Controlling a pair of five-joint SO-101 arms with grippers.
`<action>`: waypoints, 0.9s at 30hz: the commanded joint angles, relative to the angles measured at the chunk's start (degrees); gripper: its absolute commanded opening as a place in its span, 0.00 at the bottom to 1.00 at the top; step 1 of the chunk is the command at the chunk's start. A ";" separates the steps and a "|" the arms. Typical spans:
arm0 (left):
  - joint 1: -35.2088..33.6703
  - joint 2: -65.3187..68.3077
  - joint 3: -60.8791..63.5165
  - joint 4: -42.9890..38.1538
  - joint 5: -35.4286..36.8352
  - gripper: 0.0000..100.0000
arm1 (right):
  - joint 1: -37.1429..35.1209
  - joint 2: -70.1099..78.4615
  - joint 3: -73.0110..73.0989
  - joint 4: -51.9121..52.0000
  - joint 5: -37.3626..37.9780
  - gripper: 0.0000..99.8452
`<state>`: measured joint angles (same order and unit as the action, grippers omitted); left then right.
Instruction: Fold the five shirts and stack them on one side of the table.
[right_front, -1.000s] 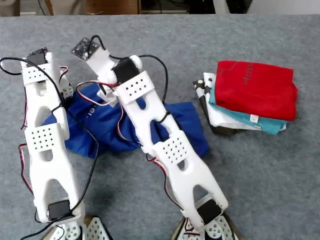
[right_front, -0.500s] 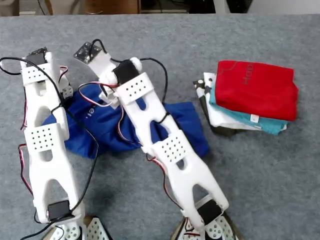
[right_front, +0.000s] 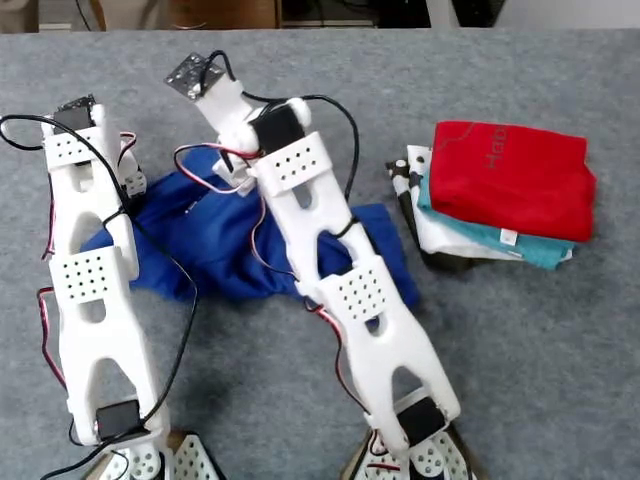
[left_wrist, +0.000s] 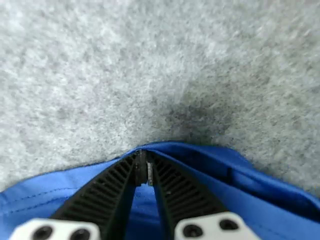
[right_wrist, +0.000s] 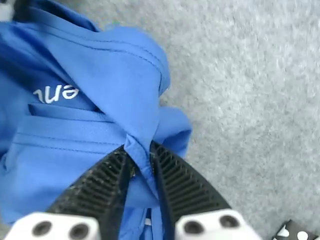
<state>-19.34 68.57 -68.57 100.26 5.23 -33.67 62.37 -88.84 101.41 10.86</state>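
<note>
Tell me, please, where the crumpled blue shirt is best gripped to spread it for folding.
Grip the blue shirt at two spaced points along its far edge, coming down from above. It lies low on the table, so probably only a thin fold of edge cloth fits between jaws. Both arms' jaws are shut on that edge.

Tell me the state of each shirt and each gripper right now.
blue shirt: unfolded, rumpled on the table, pinched by both grippers.
red shirt: folded, on top of the stack.
stack: folded shirts, piled.
left gripper: shut on the blue shirt's edge.
right gripper: shut on a bunched fold of the blue shirt.
</note>
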 joint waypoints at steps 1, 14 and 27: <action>-2.99 0.31 -0.62 0.62 -0.70 0.02 | 2.51 -4.26 0.04 0.79 0.70 0.03; -2.99 0.31 -0.62 0.62 -0.70 0.02 | 2.33 -4.26 0.04 0.97 0.18 0.14; -3.08 0.31 -0.62 0.62 -0.70 0.02 | -1.45 1.36 2.68 -2.11 0.62 0.14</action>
<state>-19.34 68.57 -68.57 100.26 5.23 -34.37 63.69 -86.20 101.14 10.86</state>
